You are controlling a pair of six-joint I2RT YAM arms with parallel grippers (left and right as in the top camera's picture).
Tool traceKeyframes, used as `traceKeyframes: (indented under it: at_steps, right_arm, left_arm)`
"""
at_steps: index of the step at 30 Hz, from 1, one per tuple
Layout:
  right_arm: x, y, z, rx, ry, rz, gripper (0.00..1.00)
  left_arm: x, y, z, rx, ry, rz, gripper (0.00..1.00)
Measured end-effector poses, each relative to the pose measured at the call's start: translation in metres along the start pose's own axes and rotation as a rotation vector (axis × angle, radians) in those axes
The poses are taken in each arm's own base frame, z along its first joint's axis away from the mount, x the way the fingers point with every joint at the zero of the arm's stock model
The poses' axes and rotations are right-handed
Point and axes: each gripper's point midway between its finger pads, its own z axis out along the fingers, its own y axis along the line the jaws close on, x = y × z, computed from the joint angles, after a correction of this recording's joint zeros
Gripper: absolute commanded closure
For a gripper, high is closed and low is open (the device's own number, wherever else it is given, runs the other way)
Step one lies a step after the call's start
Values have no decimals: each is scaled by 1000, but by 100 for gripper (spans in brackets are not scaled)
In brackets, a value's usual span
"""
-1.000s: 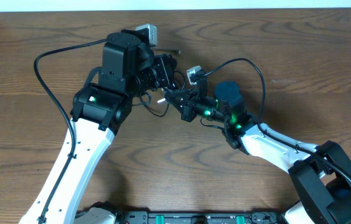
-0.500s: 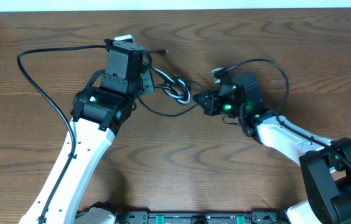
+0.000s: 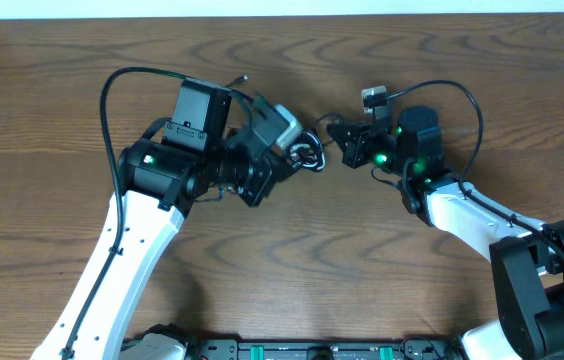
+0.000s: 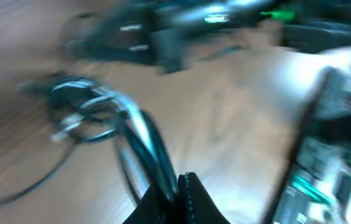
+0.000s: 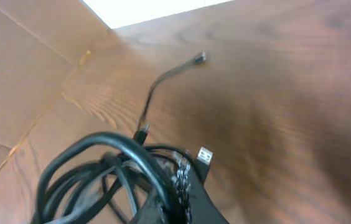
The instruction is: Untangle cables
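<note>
My left wrist view is smeared: the cables (image 4: 94, 112) show only as blurred streaks, and my left gripper (image 4: 185, 198) is cut off by the bottom edge. In the right wrist view their loops run off the bottom beside my right gripper (image 5: 177, 200). From overhead, my left gripper hides part of them.

Dark wood-grain table (image 3: 282, 270)

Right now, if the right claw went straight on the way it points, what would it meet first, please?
The cables, which the right claw is shut on. Beyond the bundle, its wrist view shows bare table, so it would probably touch wood next; depth is hard to judge.
</note>
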Motion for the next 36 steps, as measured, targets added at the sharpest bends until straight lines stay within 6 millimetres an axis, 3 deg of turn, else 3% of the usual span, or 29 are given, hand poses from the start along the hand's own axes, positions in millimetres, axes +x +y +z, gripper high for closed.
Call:
traceKeyframes:
  at_steps: [8,13,18,25,31,36]
  right_arm:
    - [-37,8,-3,2,-155,-181,99]
    - [-68,22,-10,-10,-291,-370,99]
    - [-78,35,-15,-38,-345,-517,99]
    - [-74,44,-15,-63,-343,-689,99]
    - [-72,44,-15,-65,-335,-745,99]
    - [-66,27,-15,-39,-285,-722,99]
  left_arm:
    - [-15,-77,1,345,-99,213,93]
    - [-16,-124,6,495,-109,314,92]
    - [-16,-163,12,587,-113,416,93]
    - [-15,-176,3,601,-129,454,92]
    - [-16,-190,-36,563,-214,529,92]
    - [-18,-189,-71,425,-298,599,93]
